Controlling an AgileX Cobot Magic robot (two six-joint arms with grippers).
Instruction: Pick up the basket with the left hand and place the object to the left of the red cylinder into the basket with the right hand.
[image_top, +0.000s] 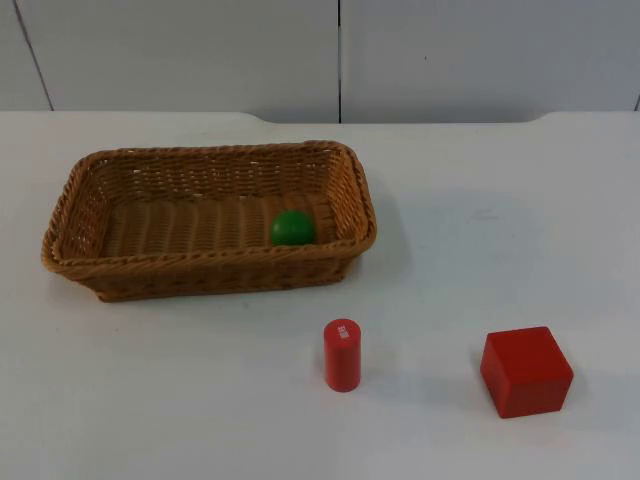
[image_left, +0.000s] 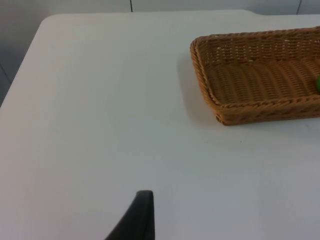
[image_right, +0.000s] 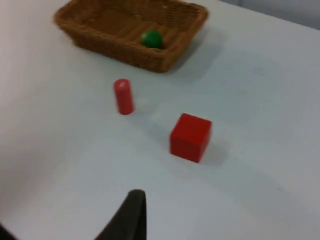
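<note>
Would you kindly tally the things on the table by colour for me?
Red: 2, the cylinder and the cube
Green: 1, the ball lying in the basket
Brown: 1, the basket
Total: 4

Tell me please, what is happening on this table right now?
Nothing is being held. The wicker basket stands on the white table with a green ball inside. The red cylinder stands upright in front of it, the red cube to its right. The left arm waits away from the things; the right arm is moving.
</note>
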